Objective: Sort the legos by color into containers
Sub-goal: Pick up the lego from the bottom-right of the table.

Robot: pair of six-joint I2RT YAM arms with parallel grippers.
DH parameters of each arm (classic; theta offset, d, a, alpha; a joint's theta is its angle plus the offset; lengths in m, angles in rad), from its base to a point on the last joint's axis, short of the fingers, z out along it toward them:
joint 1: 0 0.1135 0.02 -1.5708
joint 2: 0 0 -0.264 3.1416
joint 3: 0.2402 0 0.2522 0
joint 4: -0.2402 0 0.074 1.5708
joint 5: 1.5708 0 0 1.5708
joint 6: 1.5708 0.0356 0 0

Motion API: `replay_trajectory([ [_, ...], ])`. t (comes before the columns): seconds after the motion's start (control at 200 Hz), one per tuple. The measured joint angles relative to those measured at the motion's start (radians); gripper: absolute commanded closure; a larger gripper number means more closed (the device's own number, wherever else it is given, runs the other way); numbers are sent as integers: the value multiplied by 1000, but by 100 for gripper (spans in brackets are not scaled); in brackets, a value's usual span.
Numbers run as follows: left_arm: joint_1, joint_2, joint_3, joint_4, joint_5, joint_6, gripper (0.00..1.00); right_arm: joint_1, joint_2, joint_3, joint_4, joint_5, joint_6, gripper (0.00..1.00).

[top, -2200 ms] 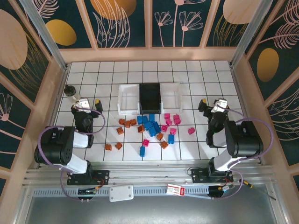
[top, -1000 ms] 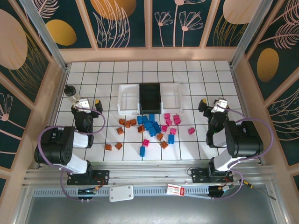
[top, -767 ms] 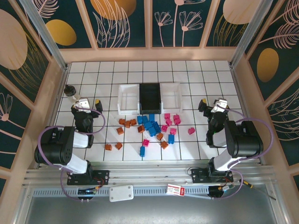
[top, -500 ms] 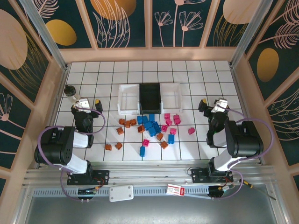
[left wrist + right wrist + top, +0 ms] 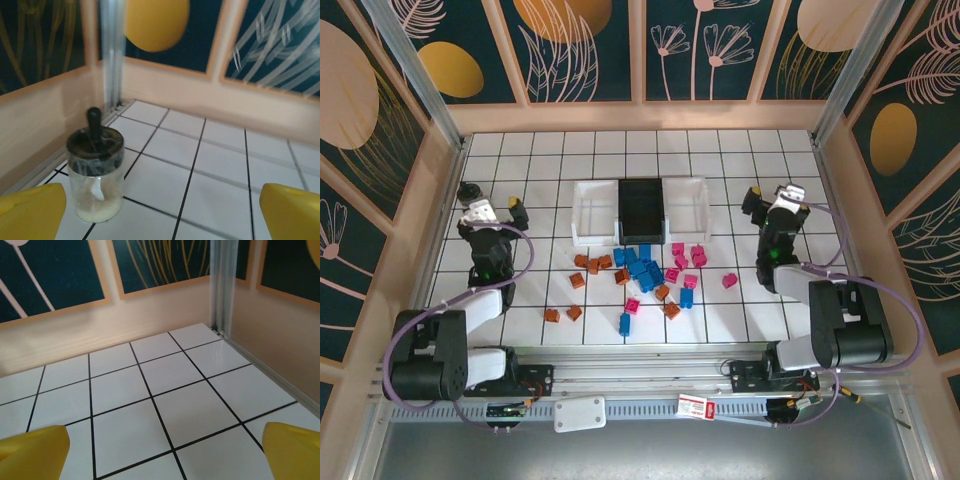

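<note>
Left pincer (image 5: 498, 207) and right pincer (image 5: 770, 197) spread, empty; legos (image 5: 640, 270) lie between them, nearward of black container (image 5: 642, 205); neither clearly nearer.

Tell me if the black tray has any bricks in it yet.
Empty. In the overhead view the black tray shows a bare dark floor, and the bricks lie scattered outside, in front of it.
</note>
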Motion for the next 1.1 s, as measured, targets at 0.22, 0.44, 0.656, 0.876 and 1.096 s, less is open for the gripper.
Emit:
replay_trajectory([
  [0.22, 1, -94, 97, -315, -214, -550, 1, -6, 0, 151, -409, 25, 354, 10],
  [0.44, 1, -185, 106, -400, -103, -717, 1, 35, -53, 166, -710, -57, 522, 9],
  [0.656, 1, -227, 67, -374, 112, -825, 1, 210, -76, 162, -953, -78, 615, 9],
  [0.876, 1, -206, 127, -484, 303, -828, 3, 307, -162, 124, -1126, -85, 715, 12],
  [1.096, 1, -182, 189, -585, 433, -800, 9, 343, -257, 87, -1232, -108, 781, 24],
])
